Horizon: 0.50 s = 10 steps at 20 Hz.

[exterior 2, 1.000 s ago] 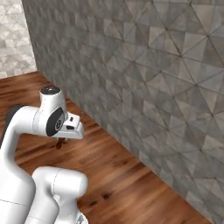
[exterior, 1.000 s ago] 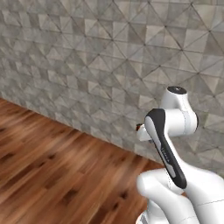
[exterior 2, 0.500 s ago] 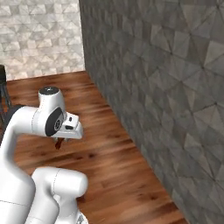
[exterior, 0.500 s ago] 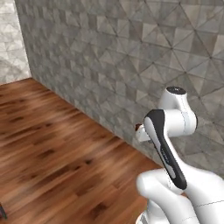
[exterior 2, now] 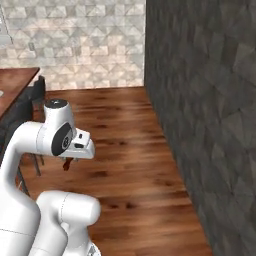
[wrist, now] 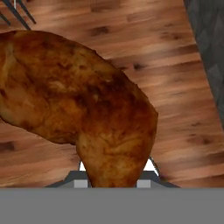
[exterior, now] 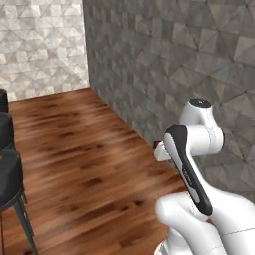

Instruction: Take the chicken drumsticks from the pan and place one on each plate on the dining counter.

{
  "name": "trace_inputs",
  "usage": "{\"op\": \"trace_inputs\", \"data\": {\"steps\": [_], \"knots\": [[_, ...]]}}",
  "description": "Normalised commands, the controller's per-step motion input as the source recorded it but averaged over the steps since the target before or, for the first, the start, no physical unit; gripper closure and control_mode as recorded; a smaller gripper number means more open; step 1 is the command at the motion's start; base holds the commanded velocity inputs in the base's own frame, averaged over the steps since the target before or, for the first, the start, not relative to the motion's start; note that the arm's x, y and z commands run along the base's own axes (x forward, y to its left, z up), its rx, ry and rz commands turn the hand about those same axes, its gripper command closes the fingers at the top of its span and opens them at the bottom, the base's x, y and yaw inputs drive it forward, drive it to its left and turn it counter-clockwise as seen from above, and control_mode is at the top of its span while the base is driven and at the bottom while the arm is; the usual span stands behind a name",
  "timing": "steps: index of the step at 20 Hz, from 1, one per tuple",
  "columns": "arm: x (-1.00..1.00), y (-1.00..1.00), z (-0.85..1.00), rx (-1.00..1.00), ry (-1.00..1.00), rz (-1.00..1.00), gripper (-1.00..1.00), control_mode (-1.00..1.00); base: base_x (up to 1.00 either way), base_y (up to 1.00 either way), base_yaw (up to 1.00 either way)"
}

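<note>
1. A chicken drumstick, bulbous, glossy orange-brown with darker charred mottling, is clamped in the tool at its narrow end.
2. It is held above the glossy wood-grain floor.
3. A faceted grey stone wall stands beside.

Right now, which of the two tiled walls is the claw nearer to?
The dark grey wall, which runs right beside the arm and its drumstick. The pale wall stands far off across the floor.

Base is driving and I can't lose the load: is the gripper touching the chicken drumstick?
Touching. In the hand view the chicken drumstick rises straight out of the gripper, its narrow end clamped there with no gap.
</note>
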Motion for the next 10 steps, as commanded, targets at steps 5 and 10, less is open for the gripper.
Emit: {"op": "trace_inputs", "data": {"steps": [5,10], "knots": [[0.0,0.0,0.0,0.0,0.0,0.0,1.0,1.0,1.0,0.0,0.49],[0.0,0.0,0.0,0.0,0.0,0.0,1.0,1.0,1.0,0.0,0.55]]}}
